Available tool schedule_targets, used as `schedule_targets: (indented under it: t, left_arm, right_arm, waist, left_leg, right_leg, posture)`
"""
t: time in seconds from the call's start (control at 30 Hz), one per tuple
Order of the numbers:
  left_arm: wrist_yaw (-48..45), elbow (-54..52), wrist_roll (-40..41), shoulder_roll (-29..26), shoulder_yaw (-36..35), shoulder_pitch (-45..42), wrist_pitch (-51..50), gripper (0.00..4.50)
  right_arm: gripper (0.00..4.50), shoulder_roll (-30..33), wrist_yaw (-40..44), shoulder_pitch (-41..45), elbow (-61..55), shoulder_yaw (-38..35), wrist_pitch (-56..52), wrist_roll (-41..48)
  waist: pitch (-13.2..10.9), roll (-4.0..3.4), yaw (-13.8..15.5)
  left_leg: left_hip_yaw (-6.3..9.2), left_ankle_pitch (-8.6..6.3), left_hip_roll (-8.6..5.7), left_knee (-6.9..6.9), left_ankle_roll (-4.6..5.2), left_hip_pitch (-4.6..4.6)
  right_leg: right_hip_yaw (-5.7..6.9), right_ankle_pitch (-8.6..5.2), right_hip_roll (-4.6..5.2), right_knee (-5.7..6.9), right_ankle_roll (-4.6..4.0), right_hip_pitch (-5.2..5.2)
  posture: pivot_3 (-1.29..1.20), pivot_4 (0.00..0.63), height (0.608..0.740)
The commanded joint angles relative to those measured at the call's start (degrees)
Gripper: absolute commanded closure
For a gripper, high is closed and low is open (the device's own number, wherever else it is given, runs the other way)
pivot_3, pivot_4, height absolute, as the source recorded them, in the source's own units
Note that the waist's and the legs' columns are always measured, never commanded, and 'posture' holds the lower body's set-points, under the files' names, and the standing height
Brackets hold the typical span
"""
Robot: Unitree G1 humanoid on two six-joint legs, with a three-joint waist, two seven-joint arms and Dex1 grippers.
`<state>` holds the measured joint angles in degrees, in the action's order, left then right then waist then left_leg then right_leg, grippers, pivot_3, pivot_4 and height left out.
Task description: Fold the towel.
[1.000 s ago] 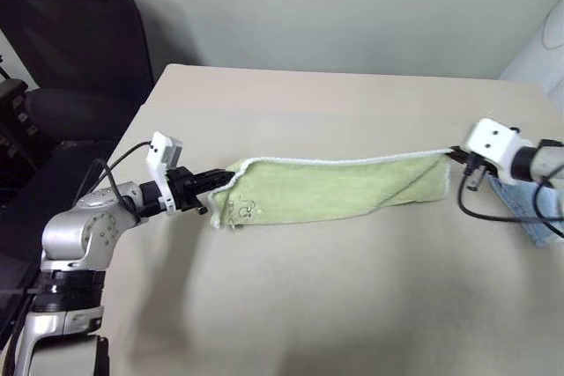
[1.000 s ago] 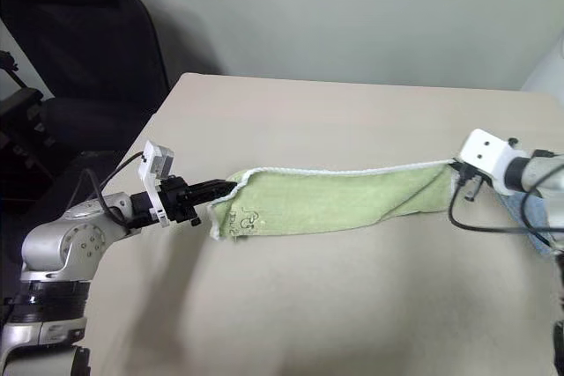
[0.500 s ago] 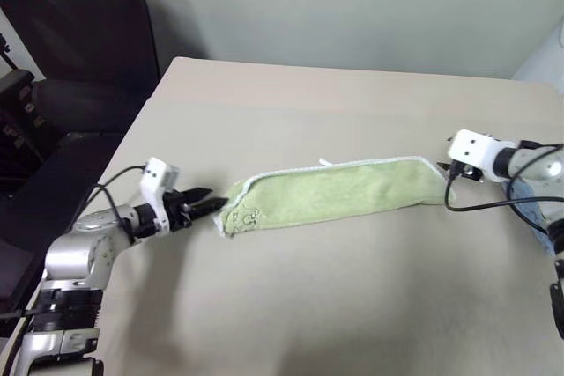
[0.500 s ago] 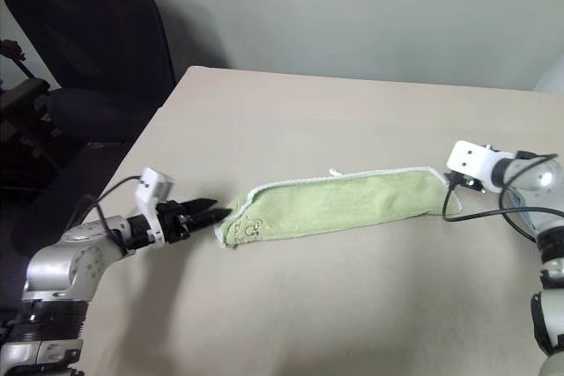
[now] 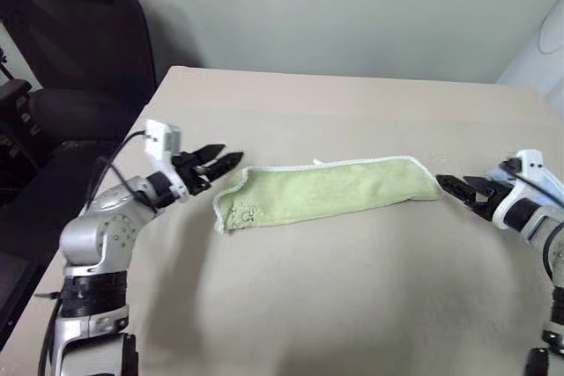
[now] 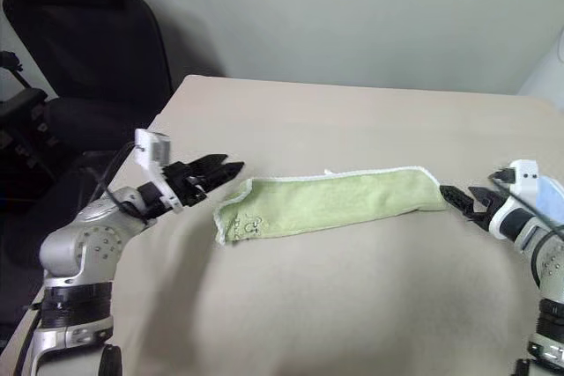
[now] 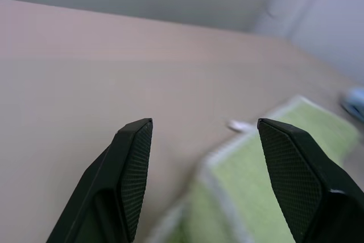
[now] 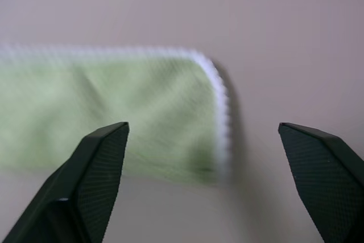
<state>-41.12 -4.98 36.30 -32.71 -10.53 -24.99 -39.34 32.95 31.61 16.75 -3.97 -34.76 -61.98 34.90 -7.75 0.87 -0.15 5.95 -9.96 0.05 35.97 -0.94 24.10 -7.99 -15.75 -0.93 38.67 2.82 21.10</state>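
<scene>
The towel [image 5: 326, 191] lies flat on the surface [image 5: 352, 112] as a long strip running from the left claw [image 5: 216, 162] to the right claw [image 5: 458, 189], each gaping empty just off its own end.

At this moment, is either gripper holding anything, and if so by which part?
Nothing is held. The left gripper and the right gripper are both open, each just off one end of the towel, which lies folded lengthwise on the table.
</scene>
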Motion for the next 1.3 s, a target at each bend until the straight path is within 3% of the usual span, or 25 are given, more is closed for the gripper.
schedule_targets:
  t: [0.03,0.1,0.3,0.43,0.57,0.67,0.77,1.03,1.13,1.17,1.3]
  left_arm:
    - [-4.83,-5.09,-3.2,-1.31,5.69,-2.03,4.52,1.29]
    - [-7.21,-5.82,-5.95,-1.97,9.29,-1.89,7.1,1.29]
    - [-12.12,-3.7,-13.88,-2.79,17.14,-1.69,15.36,1.29]
    - [-14.57,-3.14,-17.27,-3.07,20.36,-1.46,18.12,1.29]
    - [-15.28,-2.82,-17.95,-2.78,20.3,-1.37,18.57,1.29]
    - [-17.31,-2.76,-21.83,-7.52,21.42,4.22,20.79,1.29]
    - [-18.43,-0.9,-24.05,-11.09,21.38,9.12,22.29,1.29]
    - [-18.67,2.78,-26.02,-12.57,21.0,14.21,24.31,1.29]
    - [-19.88,-0.99,-20.48,-11.44,18.06,15.03,21.67,1.29]
    - [-20.18,-1.92,-19.16,-11.28,17.42,15.15,20.95,1.29]
    - [-20.72,-8.74,-8.09,-10.28,11.82,15.72,13.43,1.29]
  right_arm:
    - [0.02,-2.25,-7.07,0.94,-3.44,-8.38,-13.73,6.5]
    - [0.02,-4.35,-9.74,1.35,-4.41,-10.86,-19.79,7.89]
    - [0.02,-12.22,-17.12,4.87,-4.5,-14.94,-26.04,6.57]
    - [0.02,-18.29,-22.75,12.0,1.53,-17.48,-23.23,5.0]
    - [0.02,-18.9,-24.22,13.36,2.84,-17.47,-22.04,4.98]
    - [0.02,-20.3,-28.0,21.34,14.63,-17.69,-12.47,2.88]
    - [0.6,-19.83,-30.09,24.48,22.25,-17.63,-5.23,1.68]
    - [3.48,-16.98,-31.98,23.98,24.28,-19.02,-1.33,5.47]
    - [4.48,-13.44,-29.82,23.13,20.52,-17.14,-1.8,6.63]
    - [4.48,-12.59,-29.01,22.74,19.52,-15.98,-1.99,6.84]
    - [4.48,-5.97,-18.89,17.63,7.67,2.17,1.98,1.94]
  waist:
    - [0.0,-0.01,0.36]
    - [0.01,-0.02,0.38]
    - [0.06,-0.03,-0.23]
    - [0.09,-0.01,-1.03]
    - [0.1,-0.02,-1.01]
    - [0.17,0.02,-1.93]
    - [0.2,-0.02,-2.32]
    - [0.48,-0.28,-1.24]
    - [0.63,-0.52,-1.14]
    - [0.63,-0.54,-1.06]
    - [0.58,-0.67,-0.42]
  left_leg:
    - [0.03,0.0,-0.03,0.0,0.01,-0.01]
    - [0.06,-0.01,-0.08,-0.01,0.01,-0.01]
    - [0.15,-0.21,-0.11,-0.2,-0.03,0.11]
    - [0.16,-0.28,0.0,-0.29,0.05,0.18]
    - [0.29,-0.26,0.02,-0.47,0.08,0.2]
    - [0.28,-0.27,0.03,-0.62,0.07,0.16]
    - [0.33,-0.26,0.01,-0.87,0.08,0.14]
    - [0.89,-0.27,0.0,-0.97,0.07,0.21]
    - [0.92,-0.28,0.0,-1.01,0.05,0.24]
    - [0.93,-0.29,-0.01,-1.01,0.03,0.32]
    - [0.97,-0.31,-0.02,-0.96,-0.01,0.9]
  right_leg:
    - [0.0,0.01,0.03,0.02,-0.04,0.02]
    - [-0.01,0.24,0.08,0.05,-0.51,0.05]
    - [-0.01,0.16,0.07,0.19,-0.53,0.28]
    - [-0.03,0.42,-0.03,0.19,-0.1,0.48]
    - [0.04,0.41,-0.03,0.2,-0.13,0.57]
    - [-0.03,0.41,-0.01,0.18,-0.2,0.63]
    - [-0.09,0.54,0.0,0.18,0.01,0.95]
    - [0.17,0.49,-0.02,0.22,-0.65,1.01]
    - [0.19,0.49,-0.04,0.24,-0.64,1.05]
    - [0.21,0.47,-0.04,0.24,-0.63,1.12]
    - [0.33,0.48,-0.01,0.28,-0.43,1.5]
  posture:
    - [0.0,0.15,0.74]
    - [0.0,0.15,0.74]
    - [0.0,0.15,0.74]
    - [0.0,0.15,0.74]
    - [0.0,0.15,0.74]
    - [0.0,0.15,0.74]
    - [0.0,0.15,0.74]
    - [0.0,0.15,0.74]
    - [0.0,0.15,0.74]
    - [0.0,0.15,0.74]
    - [0.0,0.15,0.74]
